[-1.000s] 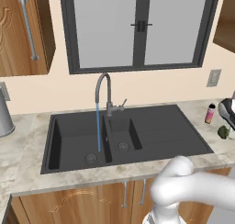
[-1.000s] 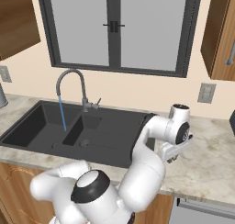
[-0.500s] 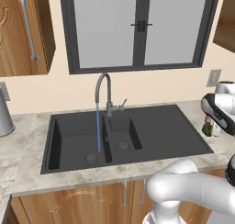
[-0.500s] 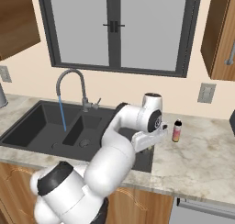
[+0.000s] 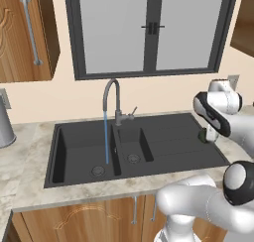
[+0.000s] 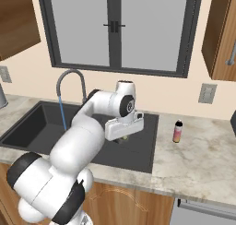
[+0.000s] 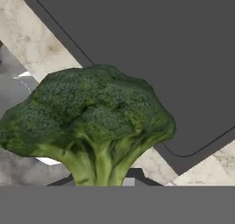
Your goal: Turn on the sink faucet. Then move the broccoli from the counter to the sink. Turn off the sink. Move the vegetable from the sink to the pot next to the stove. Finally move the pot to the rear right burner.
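A dark-framed window point(image 5: 149, 30) sits at twelve o'clock. Wooden wall cabinets point(image 5: 27, 35) flank it at ten and two. A small pink bottle point(image 6: 177, 131) with a dark cap stands at three — below a wall outlet point(image 6: 207, 93).

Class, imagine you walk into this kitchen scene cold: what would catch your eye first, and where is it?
The broccoli looms largest, held in the shut end effector above the sink's drainboard. Next, a thin blue stream falls from the sink faucet into the large left basin. The white arm bends across the counter.
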